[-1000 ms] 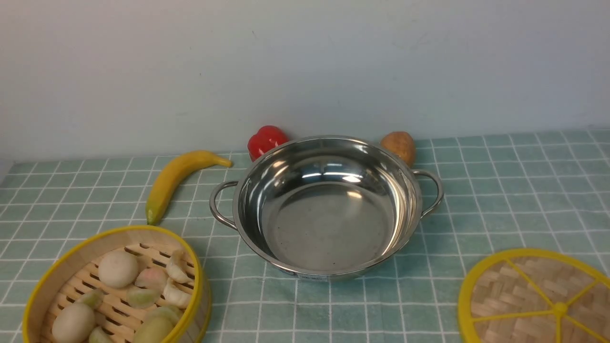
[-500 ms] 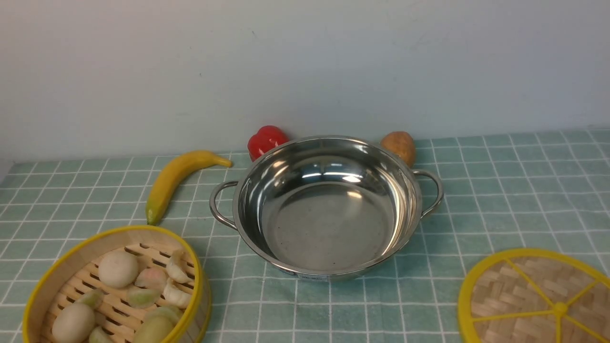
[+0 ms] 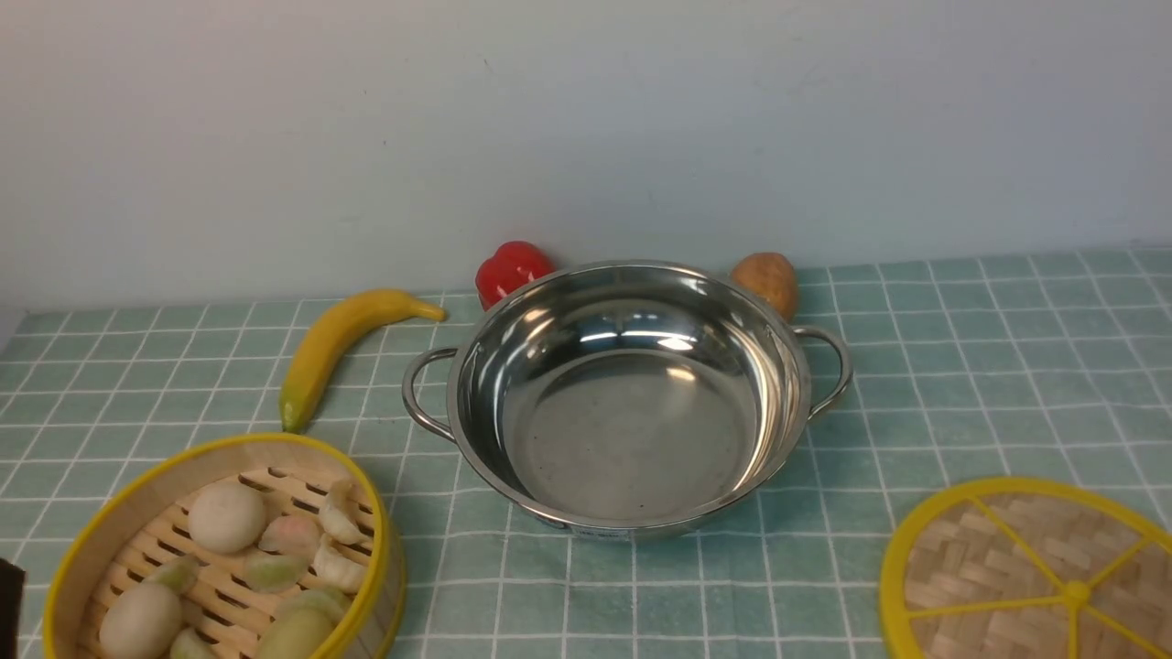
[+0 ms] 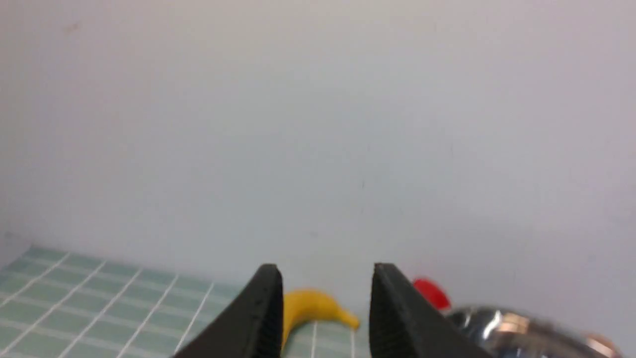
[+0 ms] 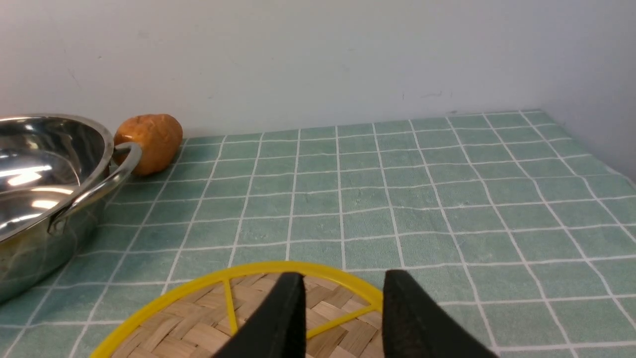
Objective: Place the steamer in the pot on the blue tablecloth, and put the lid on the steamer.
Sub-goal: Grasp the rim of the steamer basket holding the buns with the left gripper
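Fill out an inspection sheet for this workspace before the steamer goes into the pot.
Surface: blue tablecloth, flat, white grid lines, runs back to the wall.
Job's things: steamer near left on the cloth, holding buns; pot in the centre, upright and empty; lid near right, flat on the cloth, not on the steamer.
Clutter: banana left of the pot; red pepper and potato behind the pot.
Grippers: left gripper open, holding nothing; right gripper open, holding nothing, fingers over the lid.
Cables: nothing seen.
Surroundings: plain pale wall.
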